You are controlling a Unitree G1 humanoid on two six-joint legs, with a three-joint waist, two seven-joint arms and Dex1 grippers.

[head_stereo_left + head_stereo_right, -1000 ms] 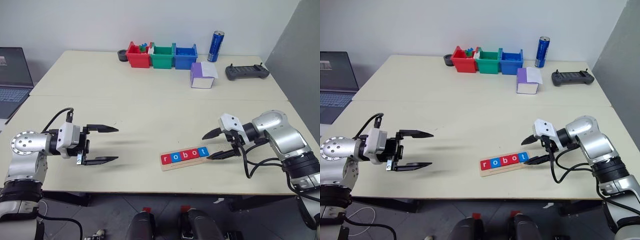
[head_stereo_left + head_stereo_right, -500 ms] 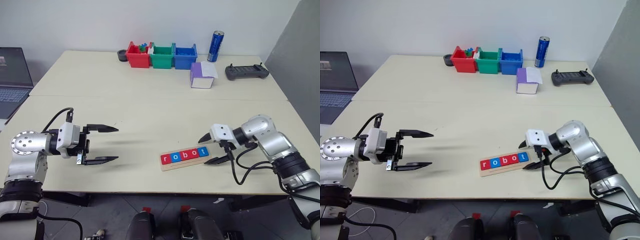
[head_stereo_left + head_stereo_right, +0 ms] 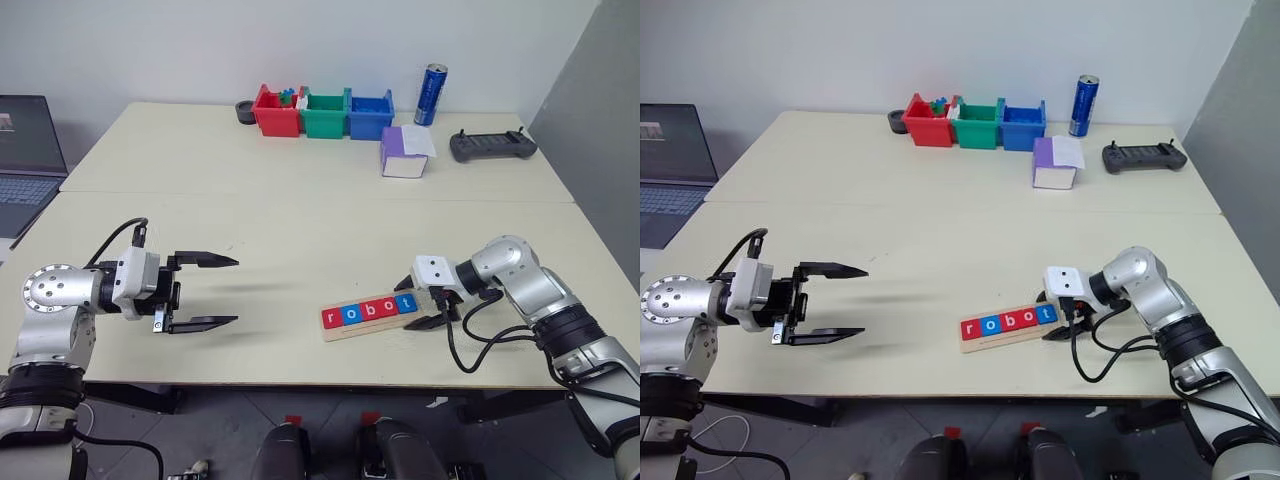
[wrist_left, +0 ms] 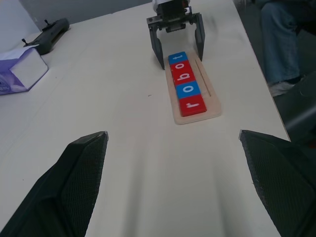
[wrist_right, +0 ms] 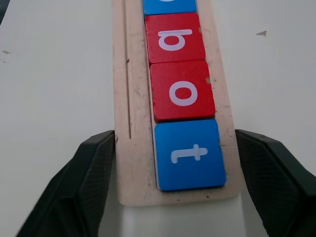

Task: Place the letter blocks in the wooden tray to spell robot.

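At about eight o'clock on the pale desk [image 3: 300,230], the robot's left gripper [image 3: 205,290] hovers with its two black fingers spread wide and nothing between them. The five small flat red and blue letter blocks [image 3: 368,310] already sit in the long pale wooden tray [image 3: 340,329] at roughly five o'clock, spelling "robot". The right gripper [image 3: 428,300] straddles the tray's "t" end, fingers spread either side and pinching nothing, so the step looks like a final squaring-up; next it likely closes on that end of the tray, then reopens.

L gripper [image 3: 205,290] wide open, level; R gripper [image 3: 420,302] spread, angled down.
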